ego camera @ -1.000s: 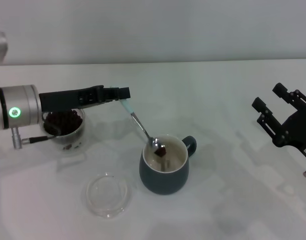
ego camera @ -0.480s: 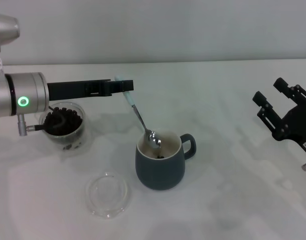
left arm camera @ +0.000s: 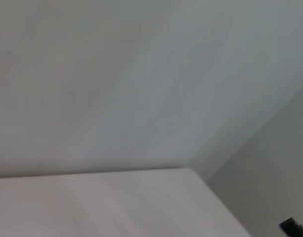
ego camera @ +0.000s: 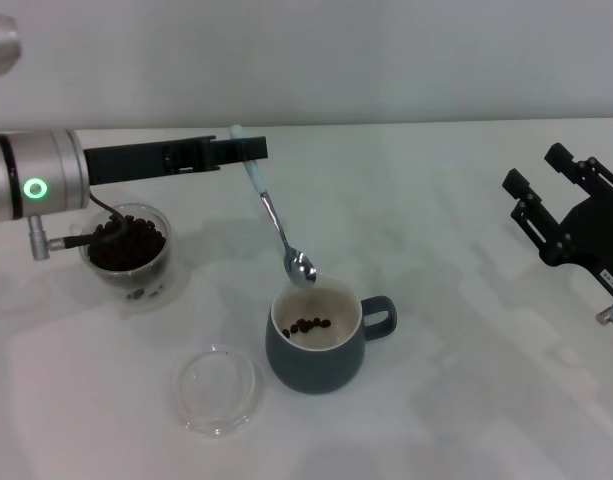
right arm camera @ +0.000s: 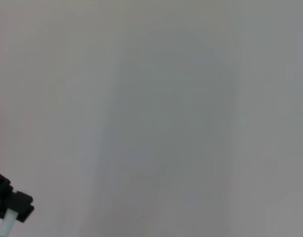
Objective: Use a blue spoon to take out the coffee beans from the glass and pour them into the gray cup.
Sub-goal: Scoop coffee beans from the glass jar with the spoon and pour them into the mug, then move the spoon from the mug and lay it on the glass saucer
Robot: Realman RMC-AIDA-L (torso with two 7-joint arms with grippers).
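A white worktop (ego camera: 456, 400) seen from the robot's head camera. The left gripper (ego camera: 248, 151) reaches in from nine o'clock, jaws clamped on the pale handle of the blue spoon (ego camera: 277, 224). The spoon hangs slanted, its metal bowl just above the rim of the gray cup (ego camera: 316, 340) at the cup's eleven o'clock. Half a second ago the bowl was down inside the cup; now it has lifted clear and looks empty. A small cluster of coffee beans (ego camera: 307, 325) lies on the cup's cream floor, so this scoop appears delivered. The glass (ego camera: 127, 252), at nine o'clock from the cup and well apart, holds many more beans, so further scoops likely remain. The right gripper (ego camera: 546, 205) sits parked at three o'clock, jaws apart, holding nothing.
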